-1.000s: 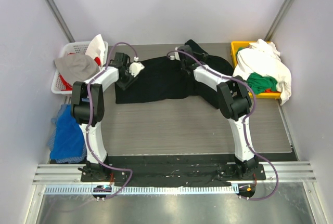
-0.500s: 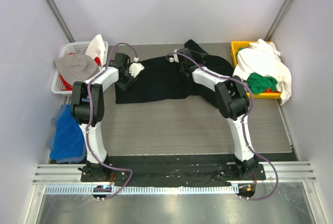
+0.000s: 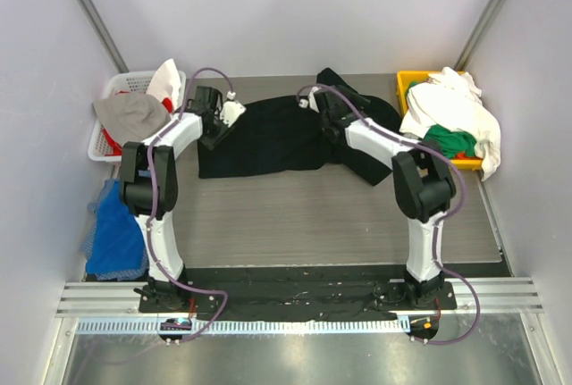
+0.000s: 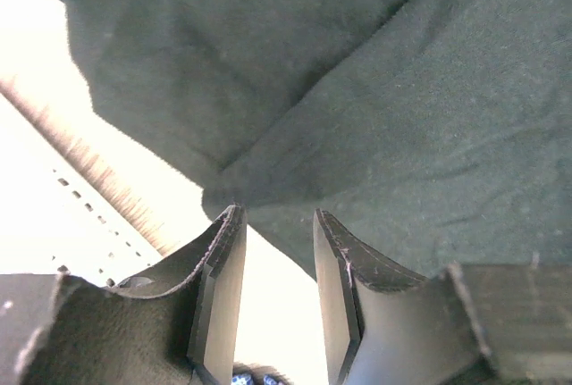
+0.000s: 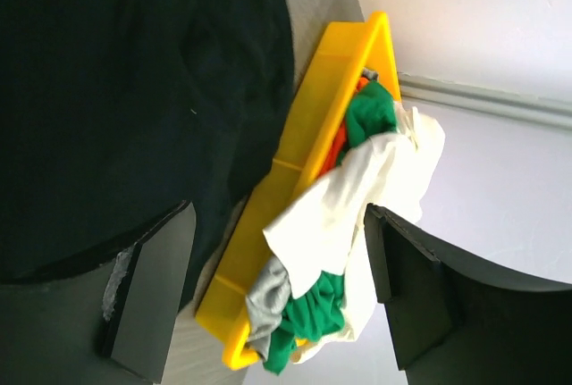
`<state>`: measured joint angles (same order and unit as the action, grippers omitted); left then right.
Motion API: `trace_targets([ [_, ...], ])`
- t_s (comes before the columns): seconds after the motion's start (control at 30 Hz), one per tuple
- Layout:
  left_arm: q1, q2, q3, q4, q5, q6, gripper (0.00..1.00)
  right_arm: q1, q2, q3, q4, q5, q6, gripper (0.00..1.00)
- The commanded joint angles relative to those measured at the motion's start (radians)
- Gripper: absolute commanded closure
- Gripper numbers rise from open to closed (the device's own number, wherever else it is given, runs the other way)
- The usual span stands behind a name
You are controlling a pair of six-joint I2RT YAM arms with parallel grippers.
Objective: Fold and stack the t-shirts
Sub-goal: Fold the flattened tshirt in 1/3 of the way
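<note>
Left claw and right claw hung over the black t-shirt, spread on the table for folding; their tips were hidden from above. Left wrist view: jaws stood part-open at its edge, nothing clamped. Right wrist view: jaws stood wide, empty; beyond, the yellow bin cut off its unfolded t-shirts.
</note>
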<state>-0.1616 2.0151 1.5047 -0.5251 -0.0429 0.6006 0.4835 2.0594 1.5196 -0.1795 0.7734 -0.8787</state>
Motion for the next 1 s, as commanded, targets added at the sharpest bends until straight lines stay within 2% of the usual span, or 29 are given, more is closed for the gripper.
trace_targets([
  [0.0,0.005,-0.107,-0.007,0.028,0.001,-0.044,0.59,0.007,-0.212,-0.013,-0.144,-0.098,0.196,0.17],
  [0.2,0.004,-0.142,-0.054,0.0,0.026,-0.058,0.59,0.006,-0.34,-0.169,-0.196,-0.146,0.25,0.16],
  [0.43,0.004,-0.141,-0.084,0.004,0.04,-0.082,0.59,-0.006,-0.366,-0.321,-0.137,-0.198,0.27,0.17],
  [0.97,0.002,-0.069,-0.061,0.02,0.038,-0.085,0.59,-0.074,-0.242,-0.363,-0.037,-0.237,0.234,0.18],
])
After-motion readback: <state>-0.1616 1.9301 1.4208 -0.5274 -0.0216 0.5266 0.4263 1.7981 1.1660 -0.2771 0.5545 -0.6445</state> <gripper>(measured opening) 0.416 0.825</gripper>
